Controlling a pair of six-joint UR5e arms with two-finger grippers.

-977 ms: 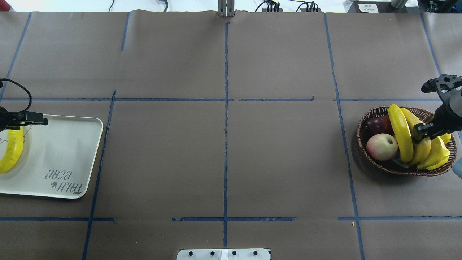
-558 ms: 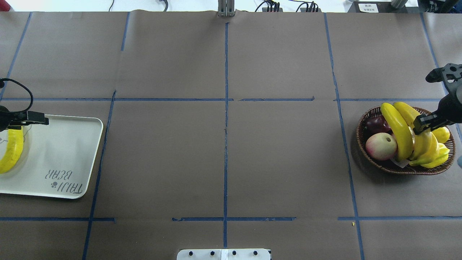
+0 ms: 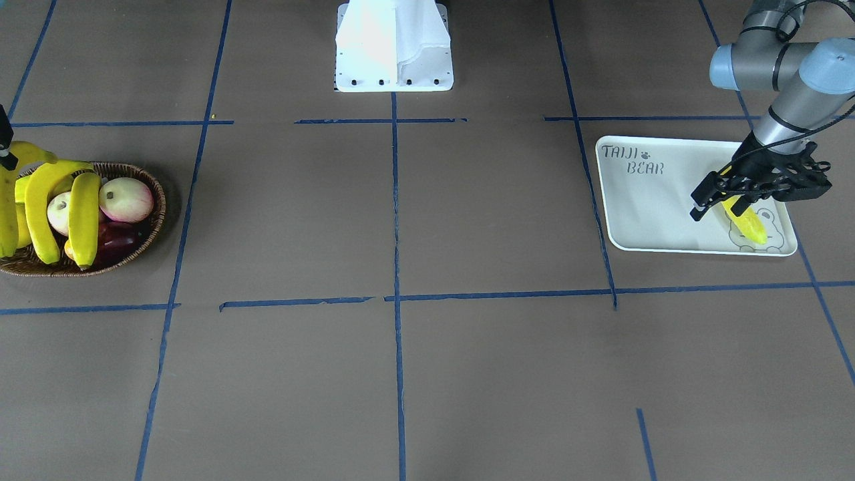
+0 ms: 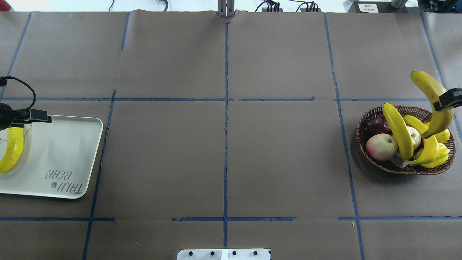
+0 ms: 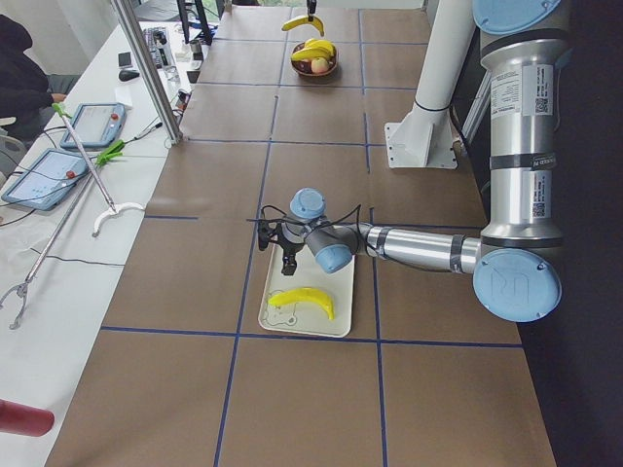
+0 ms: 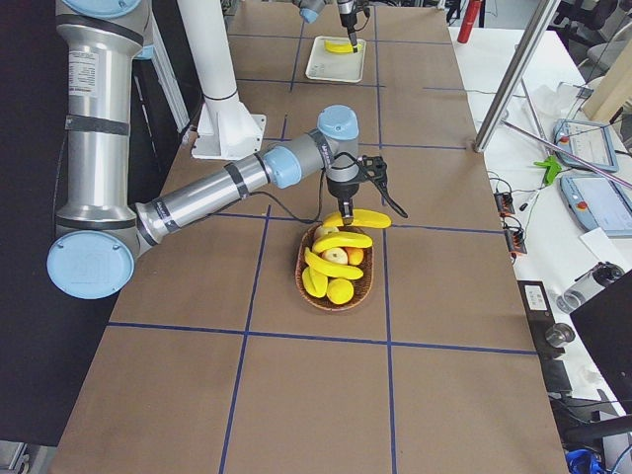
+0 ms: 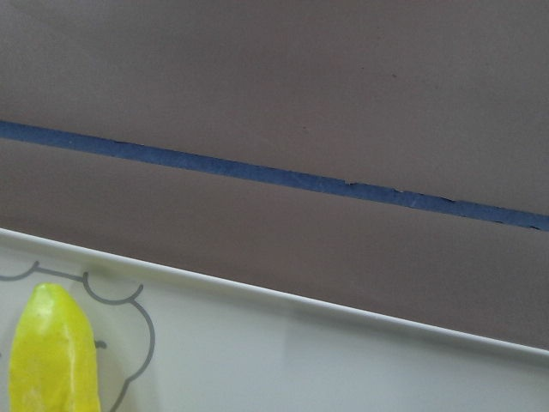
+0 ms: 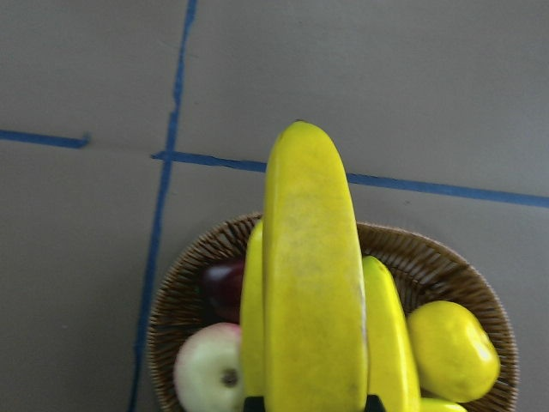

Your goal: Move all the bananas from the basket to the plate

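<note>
The surface (image 4: 223, 162) is covered in brown paper and divided by blue tape lines. The plate (image 4: 65, 151) sits at the robot's left end. The basket (image 4: 359, 134) sits at the right end, well apart from the plate.

Status of the 4 bananas:

1. Banana 1 (image 4: 12, 150) lies flat on the plate, across the bear drawing. Delivered.
2. Banana 2 (image 4: 431, 88) hangs in the air above the basket and touches nothing in it. In transit.
3. Banana 3 (image 4: 399, 131) lies in the basket, propped on the other fruit. Not yet moved.
4. Banana 4 (image 4: 414, 123) lies in the basket beside banana 3, partly hidden under banana 2 in the overhead view. Not yet moved.

Tool state:

- Left tool (image 3: 720, 200): released. The fingers are spread above one end of banana 1, and the left side view shows a gap between tool and fruit.
- Right tool (image 4: 444, 101): clenched on banana 2 at roughly mid-length, with both ends of the banana free.

Other basket contents, not part of the task: two pale pink apples (image 4: 381, 147), a dark red fruit (image 4: 377, 124), a stubby yellow fruit (image 4: 443, 136) and a ridged yellow-green fruit (image 4: 438, 154).

Assessment: 1 of 4 transfers is complete, and a second has passed the lift stage. Banana 2 has the whole length of the surface to cross, so a hand-over to the free left tool is probable. 2 further pick cycles are then required.
</note>
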